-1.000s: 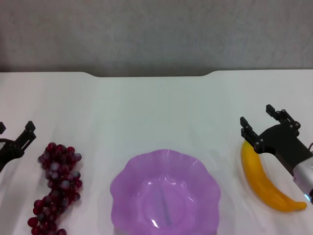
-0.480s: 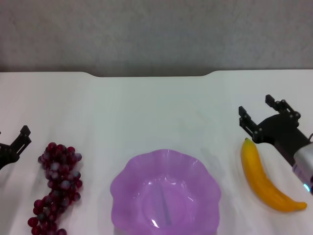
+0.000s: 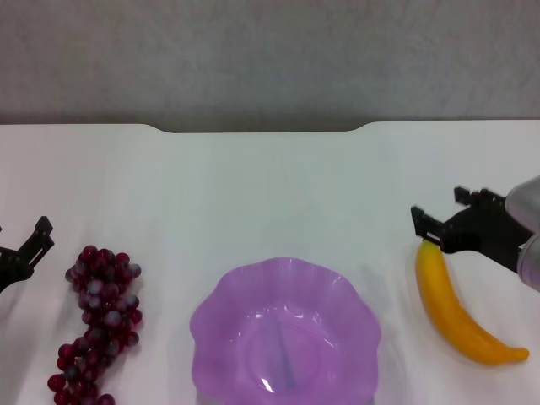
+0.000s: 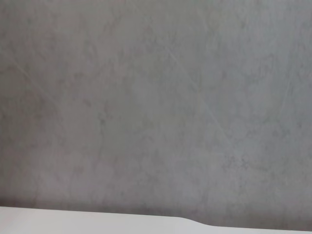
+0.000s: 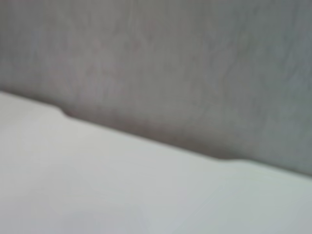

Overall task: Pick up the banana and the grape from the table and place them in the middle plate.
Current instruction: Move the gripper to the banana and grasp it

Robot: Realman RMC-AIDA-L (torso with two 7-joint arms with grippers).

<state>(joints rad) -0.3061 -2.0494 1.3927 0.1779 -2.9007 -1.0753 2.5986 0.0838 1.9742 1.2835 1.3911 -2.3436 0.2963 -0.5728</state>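
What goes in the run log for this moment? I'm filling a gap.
right gripper: open, above banana tip | left gripper: beside grape | middle plate: empty | nothing held

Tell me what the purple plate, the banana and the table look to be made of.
The plate looks like opaque purple plastic: nothing shows through it, and its wavy rim is glossy. The banana has a smooth, even yellow skin with a slight sheen; real or plastic cannot be told. The table is a plain white, smooth, matte top, probably laminate.
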